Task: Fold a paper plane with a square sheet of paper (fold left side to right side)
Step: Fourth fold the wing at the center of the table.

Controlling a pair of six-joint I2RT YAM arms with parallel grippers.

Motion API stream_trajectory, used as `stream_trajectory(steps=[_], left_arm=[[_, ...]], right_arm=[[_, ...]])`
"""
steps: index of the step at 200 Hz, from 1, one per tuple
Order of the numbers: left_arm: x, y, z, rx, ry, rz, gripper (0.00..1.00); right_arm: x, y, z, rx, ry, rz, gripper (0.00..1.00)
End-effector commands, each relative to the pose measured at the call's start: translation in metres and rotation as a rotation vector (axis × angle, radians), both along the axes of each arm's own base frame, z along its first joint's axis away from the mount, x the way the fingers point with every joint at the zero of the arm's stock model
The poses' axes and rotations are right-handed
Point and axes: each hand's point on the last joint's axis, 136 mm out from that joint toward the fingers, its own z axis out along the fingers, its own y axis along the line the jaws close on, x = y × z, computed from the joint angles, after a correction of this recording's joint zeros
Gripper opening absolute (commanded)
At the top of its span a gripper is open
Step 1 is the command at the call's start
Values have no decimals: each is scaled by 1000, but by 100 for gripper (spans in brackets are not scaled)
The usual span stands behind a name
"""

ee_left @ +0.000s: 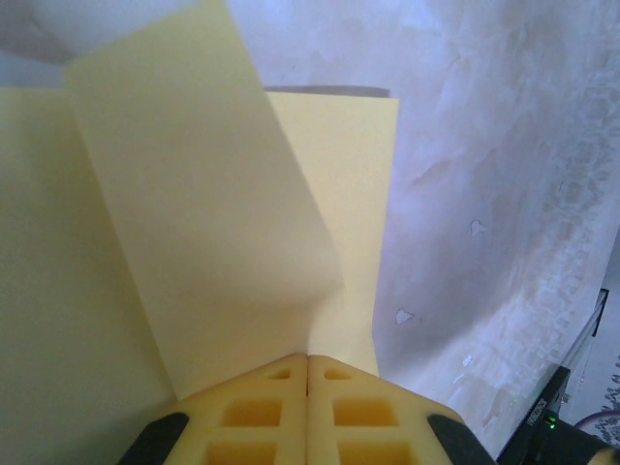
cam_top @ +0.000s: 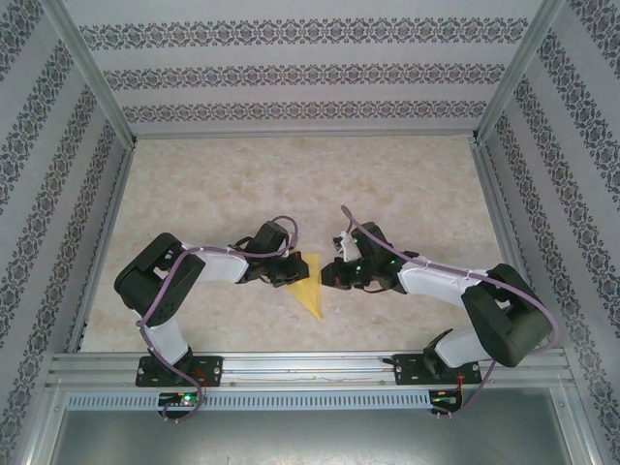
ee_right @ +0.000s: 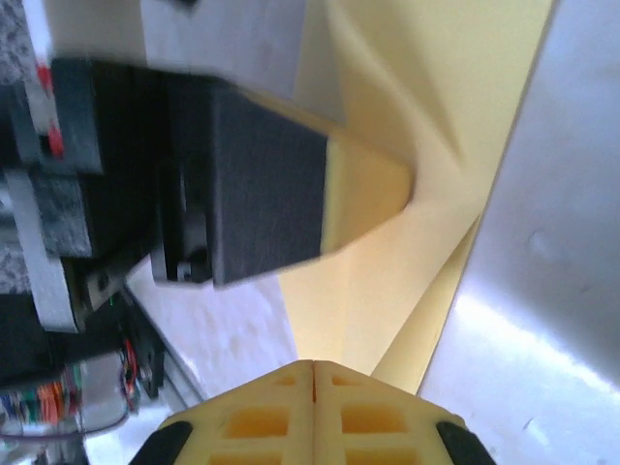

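- Yellow paper [cam_top: 308, 291], folded to a pointed triangle, lay on the surface [cam_top: 291, 184] near the middle of its near edge, between both tools.
- Left tool [ee_left: 307, 360] was closed, pressing down on the paper.
- Right tool [ee_right: 313, 366] was closed, tips at the paper's edge; grip unclear.

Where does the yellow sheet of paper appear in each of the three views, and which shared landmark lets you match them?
Top external: sheet of paper, a pointed triangle just below centre.
Left wrist: sheet of paper covers the left and middle, one flap raised.
Right wrist: sheet of paper runs from bottom centre to upper right.
Shared landmark: the marbled table, right of the paper in both wrist views.
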Motion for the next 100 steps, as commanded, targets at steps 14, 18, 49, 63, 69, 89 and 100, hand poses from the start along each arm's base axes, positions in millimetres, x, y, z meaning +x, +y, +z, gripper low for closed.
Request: stream_trajectory(steps=[14,18,49,63,69,89,100], left_arm=[[-22,24,-33,136,99,31,6],[-22,24,-33,136,99,32,6],[-22,24,-33,137,101,31,6],[-22,24,-34,139,103,30,6],[-22,23,-34,138,101,29,6],[-22,23,-33,140,102,26,6],[-21,23,-33,141,101,27,5]], right_arm=[[-32,18,-4,24,67,78,0],[-33,20,-5,22,69,81,0],[-35,28,-15,4,77,87,0],[-35,30,-18,-8,81,92,0],[-35,31,-20,-12,81,93,0],[-36,31,-26,-33,91,98,0],[-37,29,-31,-52,101,95,0]])
